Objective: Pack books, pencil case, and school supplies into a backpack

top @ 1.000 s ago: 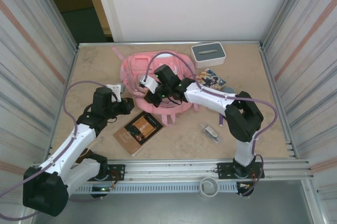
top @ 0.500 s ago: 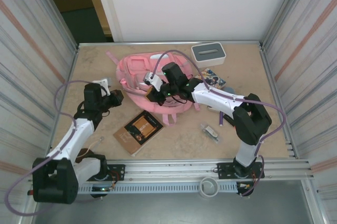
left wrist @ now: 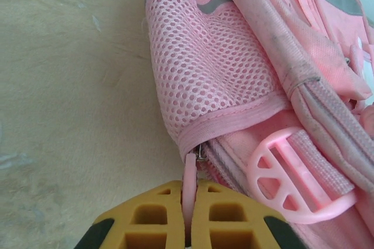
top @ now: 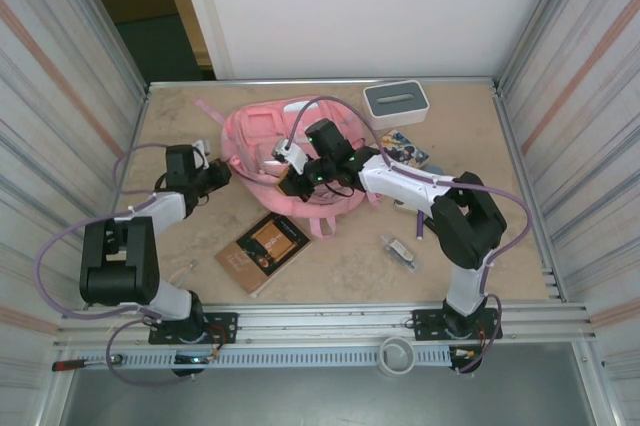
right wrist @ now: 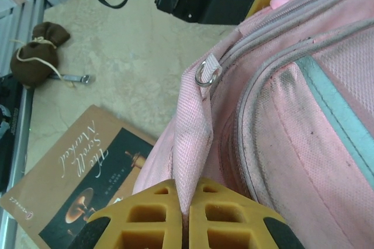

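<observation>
The pink backpack (top: 262,136) lies at the table's back middle. My left gripper (top: 222,175) is at its left side, shut on a pink zip pull (left wrist: 190,179) just below the mesh side pocket (left wrist: 204,68). My right gripper (top: 289,183) is on the pack's near edge, shut on a fold of its pink fabric (right wrist: 191,138) under a metal ring (right wrist: 208,75). The brown book (top: 262,251) lies in front of the pack, also in the right wrist view (right wrist: 70,190). The cartoon book (top: 405,153) lies right of the pack. A small clear packet (top: 400,249) rests near the right arm.
A white box with a grey slotted top (top: 395,101) stands at the back right; it may be the pencil case. A small brown drawstring pouch (right wrist: 38,50) lies on the table left of the brown book. A round pink buckle (left wrist: 292,173) hangs beside the zip.
My left arm has swung left and back with the zip pull in its grip, and the pack's left side has spread out towards it. The right gripper has barely moved, still holding the fabric.
</observation>
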Controlling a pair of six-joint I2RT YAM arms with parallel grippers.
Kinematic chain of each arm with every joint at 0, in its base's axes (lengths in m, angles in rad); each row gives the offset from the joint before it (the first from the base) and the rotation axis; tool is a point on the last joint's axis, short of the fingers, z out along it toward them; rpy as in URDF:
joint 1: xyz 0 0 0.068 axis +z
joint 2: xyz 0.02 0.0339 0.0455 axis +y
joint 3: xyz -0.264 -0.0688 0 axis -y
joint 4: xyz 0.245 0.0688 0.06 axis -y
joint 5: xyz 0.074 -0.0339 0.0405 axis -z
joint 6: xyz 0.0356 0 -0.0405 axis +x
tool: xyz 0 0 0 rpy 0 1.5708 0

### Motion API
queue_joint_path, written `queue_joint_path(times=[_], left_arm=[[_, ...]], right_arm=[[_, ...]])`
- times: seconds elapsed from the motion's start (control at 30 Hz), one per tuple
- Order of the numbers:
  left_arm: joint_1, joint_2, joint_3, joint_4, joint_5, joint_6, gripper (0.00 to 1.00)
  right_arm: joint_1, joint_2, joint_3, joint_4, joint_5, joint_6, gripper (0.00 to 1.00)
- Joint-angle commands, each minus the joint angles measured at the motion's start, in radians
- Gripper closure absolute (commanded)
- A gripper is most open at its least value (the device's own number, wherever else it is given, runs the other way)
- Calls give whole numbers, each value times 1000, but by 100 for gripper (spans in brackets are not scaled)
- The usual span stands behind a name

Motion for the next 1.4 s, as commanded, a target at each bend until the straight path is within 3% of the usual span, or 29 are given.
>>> queue_joint_path(times=[0.0, 0.13, 0.23, 0.37, 0.47, 0.57, 0.67, 0.8, 1.03, 1.37], left_arm=[[79, -10, 32, 58, -149, 13, 91], [112, -84, 21, 5, -136, 2, 65], [113, -179, -13, -17, -140, -37, 51], [101, -285, -53, -12, -79, -131, 35], [21, -319, -36, -53, -56, -145, 28], [-111, -314, 14, -153, -124, -72, 21], [-196, -272, 39, -223, -169, -16, 19], [-220, -214, 18, -257, -138, -13, 17], [-230, -109, 44, -269, -85, -4, 21], [-242, -36, 49, -210, -54, -6, 22]], right_arm=[[-11, -1, 45, -36, -59, 44, 100], [-5, 46, 103, -48, 19, 111, 98], [11, 105, 175, -89, 89, 164, 69], [11, 122, 213, -136, 166, 224, 50], [-38, 44, 121, -98, 158, 292, 38], [-129, -52, -13, -49, 151, 407, 32], [-222, -93, -83, -106, 254, 517, 27], [-282, -57, -89, -130, 278, 579, 27], [-230, 101, 79, -172, 326, 567, 35], [-174, 173, 109, -235, 561, 595, 30]])
